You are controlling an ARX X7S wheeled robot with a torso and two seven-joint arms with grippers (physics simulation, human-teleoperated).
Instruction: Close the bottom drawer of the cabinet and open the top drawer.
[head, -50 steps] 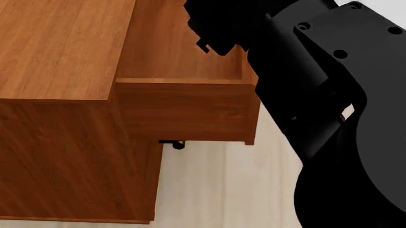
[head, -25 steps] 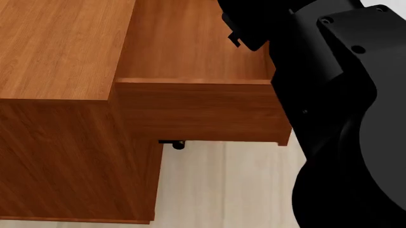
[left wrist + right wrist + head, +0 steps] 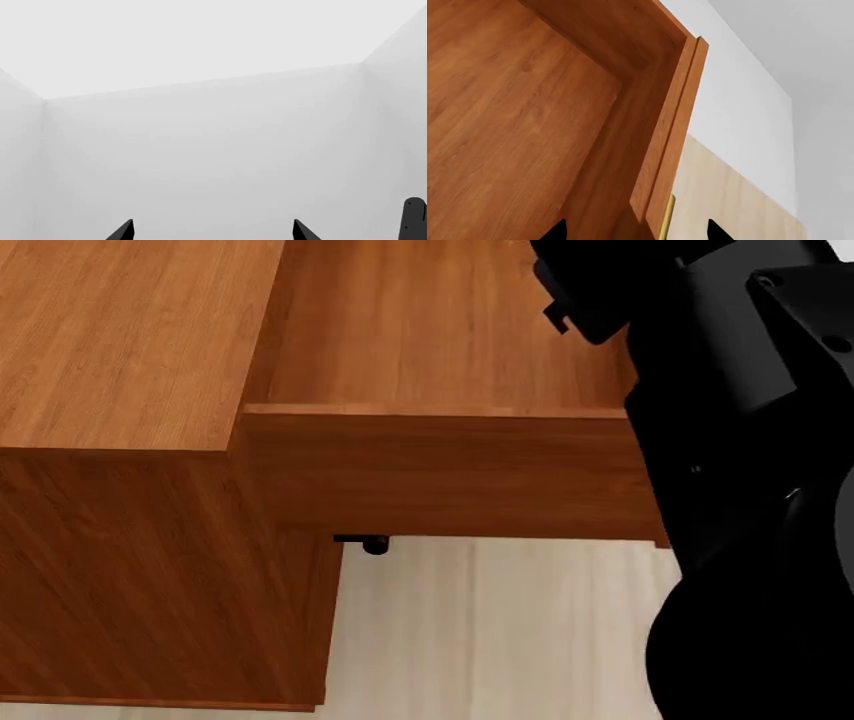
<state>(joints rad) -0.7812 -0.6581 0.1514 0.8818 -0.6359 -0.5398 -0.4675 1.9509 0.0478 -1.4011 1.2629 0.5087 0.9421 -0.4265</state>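
Top drawer (image 3: 441,360) drawn out from cabinet (image 3: 134,350) at upper front, rigid wood, likely sliding stiffly on runners, best held by brass handle (image 3: 666,215); left claw (image 3: 212,235) spread, empty; right claw (image 3: 635,234) state unclear.

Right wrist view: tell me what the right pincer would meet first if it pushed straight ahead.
Most likely the front panel of the top drawer, whose edge runs straight ahead between the tips of the right pincer, with the brass handle just beside it. Depth is unclear, so it could graze the handle first.
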